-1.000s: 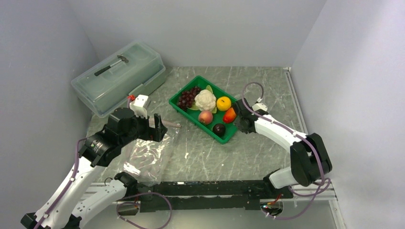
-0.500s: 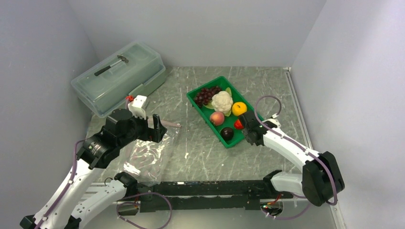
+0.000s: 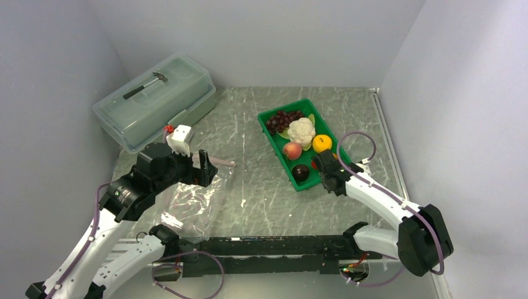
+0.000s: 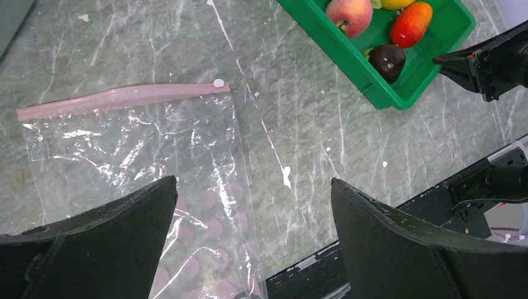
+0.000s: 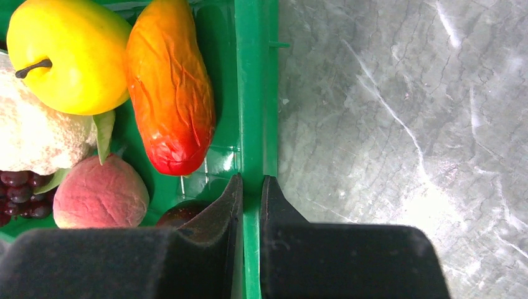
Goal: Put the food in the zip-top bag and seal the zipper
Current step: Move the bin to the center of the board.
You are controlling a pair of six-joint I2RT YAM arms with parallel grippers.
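Observation:
The green tray (image 3: pixel 278 147) holds the grape bunch (image 3: pixel 283 119), cauliflower (image 3: pixel 301 130), yellow apple, peach (image 3: pixel 291 151), plum (image 3: pixel 301 172) and red-orange pepper (image 5: pixel 171 87). My right gripper (image 5: pixel 251 182) is shut on the tray's right wall (image 5: pixel 252 93); in the top view it sits at the tray's near right corner (image 3: pixel 322 167). The clear zip-top bag (image 4: pixel 137 168) lies flat on the table, its pink zipper (image 4: pixel 121 98) along the far edge. My left gripper (image 4: pixel 252 187) is open and empty above the bag's right side, also seen in the top view (image 3: pixel 204 167).
A large translucent lidded box (image 3: pixel 155 99) with a hammer on its lid stands at the back left. Grey walls close in left, back and right. The black rail (image 3: pixel 268 246) runs along the table's near edge.
My right gripper has dragged the green tray with the food to the right and turned it, its near end coming toward the front. The left arm and bag have stayed put.

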